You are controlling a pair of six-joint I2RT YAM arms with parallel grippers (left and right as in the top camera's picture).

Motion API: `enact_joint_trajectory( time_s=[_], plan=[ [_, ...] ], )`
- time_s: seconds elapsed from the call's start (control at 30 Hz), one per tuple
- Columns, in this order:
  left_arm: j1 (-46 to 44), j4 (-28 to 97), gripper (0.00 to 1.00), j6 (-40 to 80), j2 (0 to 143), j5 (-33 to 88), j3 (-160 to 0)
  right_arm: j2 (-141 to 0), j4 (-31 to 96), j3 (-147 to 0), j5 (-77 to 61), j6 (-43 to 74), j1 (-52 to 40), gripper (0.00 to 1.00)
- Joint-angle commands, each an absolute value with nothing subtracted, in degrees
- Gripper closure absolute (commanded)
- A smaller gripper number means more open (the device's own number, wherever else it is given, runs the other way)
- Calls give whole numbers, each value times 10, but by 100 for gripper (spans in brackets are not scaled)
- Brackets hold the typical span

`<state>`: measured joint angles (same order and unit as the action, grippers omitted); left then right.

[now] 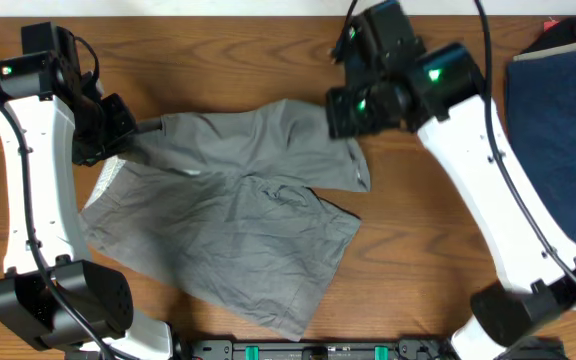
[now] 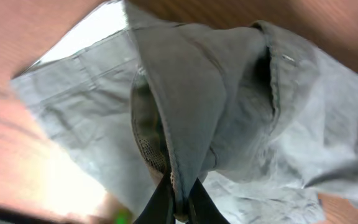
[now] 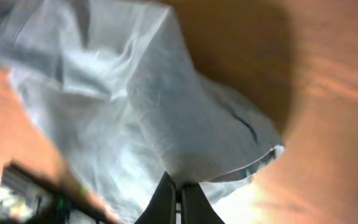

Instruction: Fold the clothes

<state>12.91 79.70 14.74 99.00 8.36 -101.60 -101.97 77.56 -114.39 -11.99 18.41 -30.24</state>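
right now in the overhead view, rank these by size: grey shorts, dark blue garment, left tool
1. grey shorts
2. dark blue garment, only partly in frame, so its full size is unsure
3. left tool, clearly smallest

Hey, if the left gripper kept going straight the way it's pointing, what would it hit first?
The grey shorts: the left gripper is shut on a fold, and more cloth bunches directly ahead. Probably the table lies behind it; depth is unclear.

Brown wood-grain table [image 1: 268, 40]; dark blue garment [image 1: 558, 120] at right edge.
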Motion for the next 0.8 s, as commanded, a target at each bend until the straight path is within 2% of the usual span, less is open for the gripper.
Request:
enact_joint_trajectory(
  time_s=[0.0,0.17,0.43,0.77],
  plan=[
    [132,811,94,184,985,5,-1018,-1012,797,-1146,-125,184,-342,99],
    [166,833,94,225,985,-55,-1018,-1013,821,-1146,-122,193,-416,99],
    [258,857,94,229,985,-54,-1018,-1013,819,-1145,-68,245,-526,99],
    [298,867,94,232,985,-54,-1018,-1013,817,-1105,-58,268,-592,99]
  ],
)
